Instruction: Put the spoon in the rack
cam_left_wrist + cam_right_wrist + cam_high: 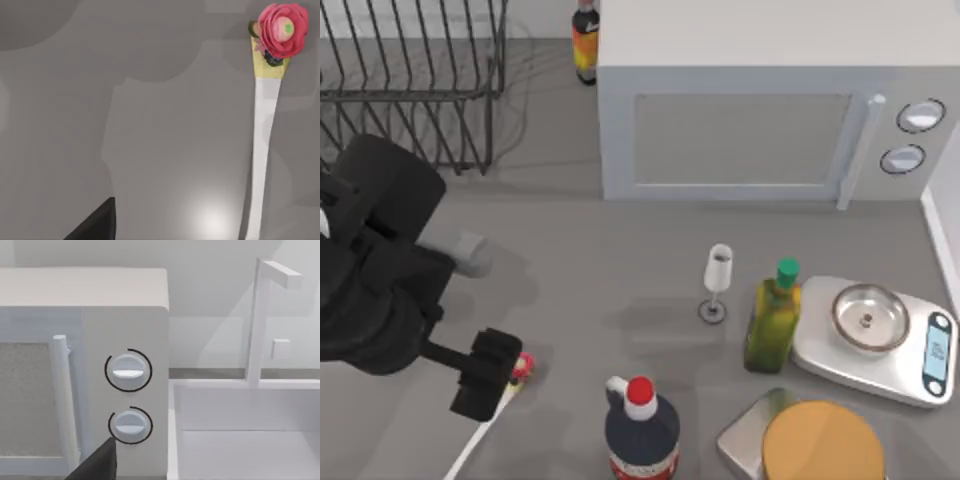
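Note:
The spoon [490, 420] lies flat on the grey table near the front left, its white handle running toward the front edge. Its yellow and pink-red flower end [523, 367] points to the back right. In the left wrist view the spoon [263, 145] lies lengthwise with the flower end [281, 30] at its far tip. My left gripper [485, 375] hovers over the table to the left of the spoon and holds nothing. The dark wire rack [410, 80] stands at the back left, behind the left arm. A dark part of my right gripper [97, 465] faces the microwave's knobs.
A white microwave [750, 130] stands at the back with a dark bottle [584, 40] to its left. A wine glass [717, 283], a green-capped oil bottle [775, 318], a red-capped dark bottle [640, 425], a kitchen scale with a bowl [875, 335] and a round wooden board [820, 440] crowd the front right.

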Motion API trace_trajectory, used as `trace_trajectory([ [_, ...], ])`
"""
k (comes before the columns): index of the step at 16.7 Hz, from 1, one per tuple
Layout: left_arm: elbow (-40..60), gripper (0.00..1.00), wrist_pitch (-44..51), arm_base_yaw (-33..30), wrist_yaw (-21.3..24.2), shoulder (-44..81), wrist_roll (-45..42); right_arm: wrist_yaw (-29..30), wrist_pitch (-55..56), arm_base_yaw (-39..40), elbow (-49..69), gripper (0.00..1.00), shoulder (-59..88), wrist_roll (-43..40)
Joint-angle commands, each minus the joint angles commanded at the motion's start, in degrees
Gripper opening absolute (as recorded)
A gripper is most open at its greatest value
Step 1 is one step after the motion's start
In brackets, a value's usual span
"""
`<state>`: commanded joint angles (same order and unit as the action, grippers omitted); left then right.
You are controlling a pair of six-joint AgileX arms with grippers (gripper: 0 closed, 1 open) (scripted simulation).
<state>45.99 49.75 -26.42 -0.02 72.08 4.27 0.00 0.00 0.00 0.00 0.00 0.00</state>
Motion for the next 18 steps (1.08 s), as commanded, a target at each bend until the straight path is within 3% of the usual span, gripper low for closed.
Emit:
trace_trajectory([
  [5, 8.9, 1.00, 8.7, -4.8, 0.0, 12.9, 0.8, 0.0, 0.0, 0.0, 0.0, 1.00, 0.0, 0.0],
  [12, 9.6, 1.00, 9.3, -5.1, 0.0, 14.1, 0.9, 0.0, 0.0, 0.0, 0.0, 1.00, 0.0, 0.0],
  [18, 3.1, 1.00, -3.5, -5.1, 0.0, 20.1, 0.6, 0.0, 0.0, 0.0, 0.0, 1.00, 0.0, 0.0],
])
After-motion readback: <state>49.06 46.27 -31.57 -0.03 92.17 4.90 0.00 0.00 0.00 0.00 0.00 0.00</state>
